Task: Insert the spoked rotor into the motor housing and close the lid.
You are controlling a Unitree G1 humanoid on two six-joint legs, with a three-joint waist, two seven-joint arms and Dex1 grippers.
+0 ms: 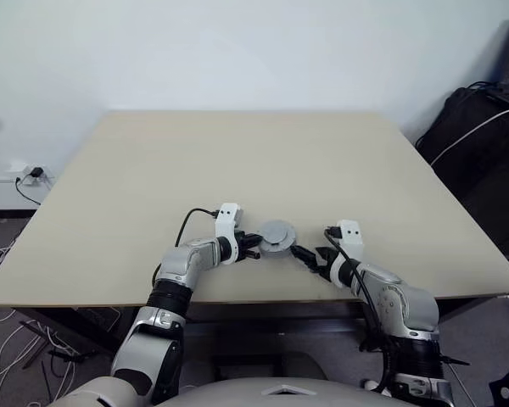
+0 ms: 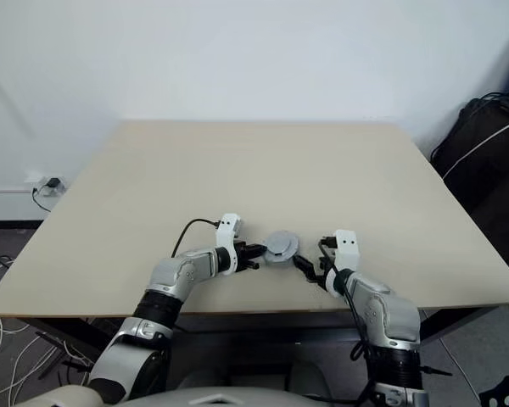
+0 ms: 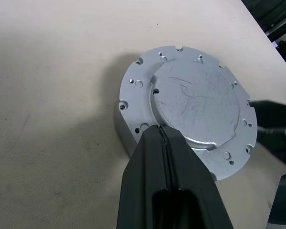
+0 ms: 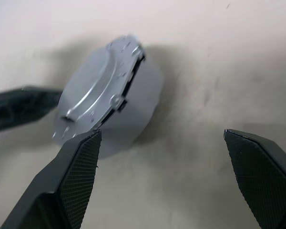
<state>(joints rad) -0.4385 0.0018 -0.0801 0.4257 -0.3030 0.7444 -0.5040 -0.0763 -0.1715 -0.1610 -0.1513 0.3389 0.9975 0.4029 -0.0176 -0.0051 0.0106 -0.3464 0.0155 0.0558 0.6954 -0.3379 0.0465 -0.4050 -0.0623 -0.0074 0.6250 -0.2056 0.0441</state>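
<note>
The lid (image 3: 195, 105), a silver-grey disc with a smooth raised centre, lies on top of the motor housing (image 4: 143, 105), a short silver-grey round body on the table near its front edge. In the right wrist view a dark gap shows under one side of the lid. The spoked rotor is hidden. My left gripper (image 1: 256, 247) is shut, and its tips (image 3: 161, 130) meet over the lid's rim at the edge of the raised centre, with nothing between them. My right gripper (image 1: 301, 253) stands open just to the right of the housing, apart from it (image 4: 162, 136).
The assembly sits on a wide beige table (image 1: 237, 153), close to its front edge. Black bags with a white cable (image 1: 479, 136) stand beyond the table's right side. A wall socket and cables (image 1: 30, 176) are on the left by the floor.
</note>
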